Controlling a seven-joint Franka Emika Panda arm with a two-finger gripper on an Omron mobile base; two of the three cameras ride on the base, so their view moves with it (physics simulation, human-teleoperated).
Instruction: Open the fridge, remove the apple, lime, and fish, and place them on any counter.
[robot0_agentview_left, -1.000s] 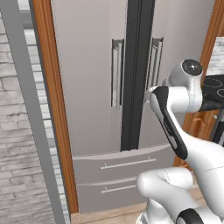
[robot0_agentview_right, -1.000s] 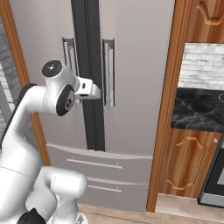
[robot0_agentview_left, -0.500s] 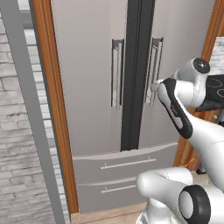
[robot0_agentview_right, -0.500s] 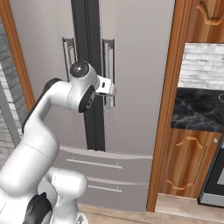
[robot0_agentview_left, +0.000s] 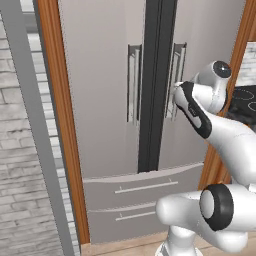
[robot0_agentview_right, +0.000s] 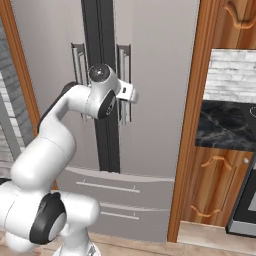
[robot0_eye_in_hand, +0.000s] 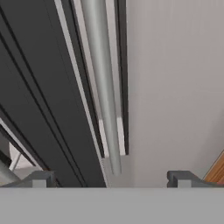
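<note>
Fridge (robot0_agentview_left: 110, 125), doors shut, faces the robot; the dark centre strip (robot0_agentview_left: 156, 85) parts its two vertical bar handles. To the strip's right, the right-door handle (robot0_eye_in_hand: 103, 87) runs lengthwise up the hand view, lying straight ahead between the spread fingertips (robot0_eye_in_hand: 181, 178). Tool (robot0_eye_in_hand: 109, 179): jaws fully apart, holding nothing, just short of the bar, so the grasp would close across its long axis.

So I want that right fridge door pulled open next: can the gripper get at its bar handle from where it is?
Probably yes. The open gripper faces the right door's handle on the closed fridge, the bar lies between its fingertips' lines, and nothing stands between them.
</note>
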